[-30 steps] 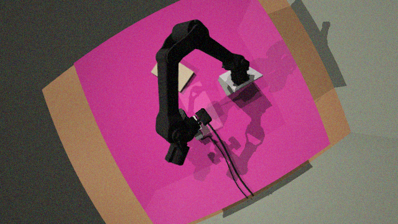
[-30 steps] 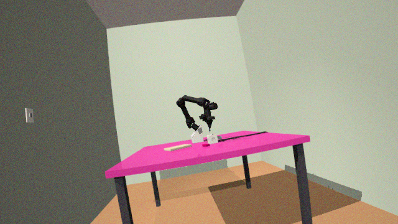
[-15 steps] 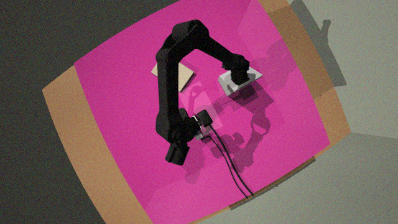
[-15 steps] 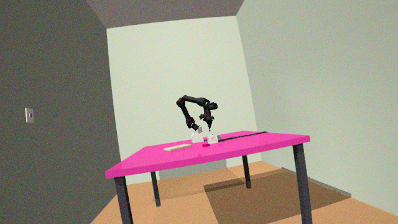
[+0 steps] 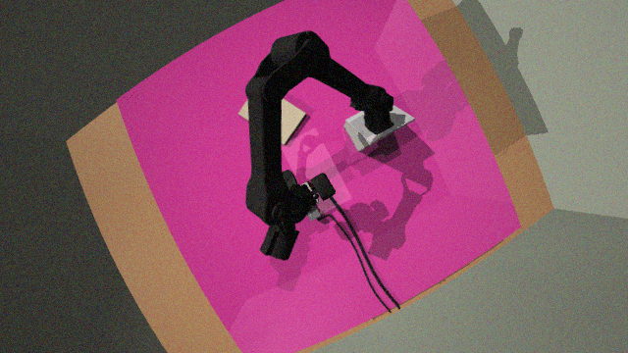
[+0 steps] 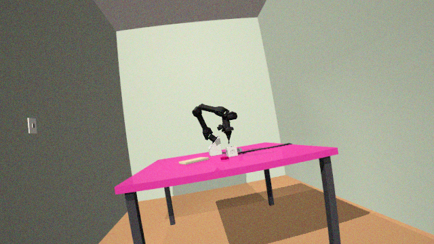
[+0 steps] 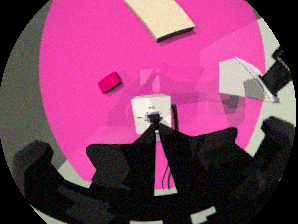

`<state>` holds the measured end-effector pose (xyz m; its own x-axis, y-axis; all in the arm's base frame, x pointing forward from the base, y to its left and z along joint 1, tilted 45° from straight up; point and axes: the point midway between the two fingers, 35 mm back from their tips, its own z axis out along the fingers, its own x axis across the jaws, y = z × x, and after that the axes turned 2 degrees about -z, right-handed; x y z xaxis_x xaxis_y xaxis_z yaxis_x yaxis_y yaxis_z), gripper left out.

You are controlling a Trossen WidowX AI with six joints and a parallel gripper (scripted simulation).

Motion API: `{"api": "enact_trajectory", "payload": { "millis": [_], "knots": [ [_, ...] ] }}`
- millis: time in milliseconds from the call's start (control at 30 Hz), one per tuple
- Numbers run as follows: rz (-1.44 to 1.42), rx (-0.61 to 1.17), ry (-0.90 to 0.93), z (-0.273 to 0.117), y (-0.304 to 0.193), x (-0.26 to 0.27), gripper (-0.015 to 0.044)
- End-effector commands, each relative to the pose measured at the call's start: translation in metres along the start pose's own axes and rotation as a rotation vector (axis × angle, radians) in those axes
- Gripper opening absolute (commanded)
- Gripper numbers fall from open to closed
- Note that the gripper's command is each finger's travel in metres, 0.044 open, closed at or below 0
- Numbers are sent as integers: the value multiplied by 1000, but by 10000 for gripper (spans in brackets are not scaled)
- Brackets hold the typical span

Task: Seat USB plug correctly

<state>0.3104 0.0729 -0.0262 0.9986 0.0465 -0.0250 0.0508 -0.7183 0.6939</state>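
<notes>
The white power cube (image 6: pixel 232 152) (image 7: pixel 142 106) stands on the pink table; the arm mostly hides it in the top view. My gripper (image 7: pixel 156 126) (image 6: pixel 228 142) points down over the cube's top, its fingertips close together. It is shut on the USB plug (image 7: pixel 153 116), a small dark shape at the fingertips in the wrist view. The plug appears over the middle of the cube's top face. Its lower end and the socket are hidden by the plug and fingers, so its depth and which way round it faces cannot be told.
A red block (image 7: pixel 109 82) (image 6: pixel 224 158) and a beige board (image 7: pixel 167 20) (image 6: pixel 194 160) (image 5: pixel 294 117) lie near the cube. The arm's pale base (image 5: pixel 353 133) (image 6: pixel 215 149) (image 7: pixel 231 75) is to one side. Dark cables (image 5: pixel 361 251) run to the table edge.
</notes>
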Motion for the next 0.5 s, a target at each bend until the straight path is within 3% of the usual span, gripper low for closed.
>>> {"api": "enact_trajectory", "payload": {
  "millis": [0, 467],
  "knots": [
    [-1, 10, 0, 0, -1, 0, 0],
    [0, 21, 1, 2, -1, 0, 0]
  ]
}}
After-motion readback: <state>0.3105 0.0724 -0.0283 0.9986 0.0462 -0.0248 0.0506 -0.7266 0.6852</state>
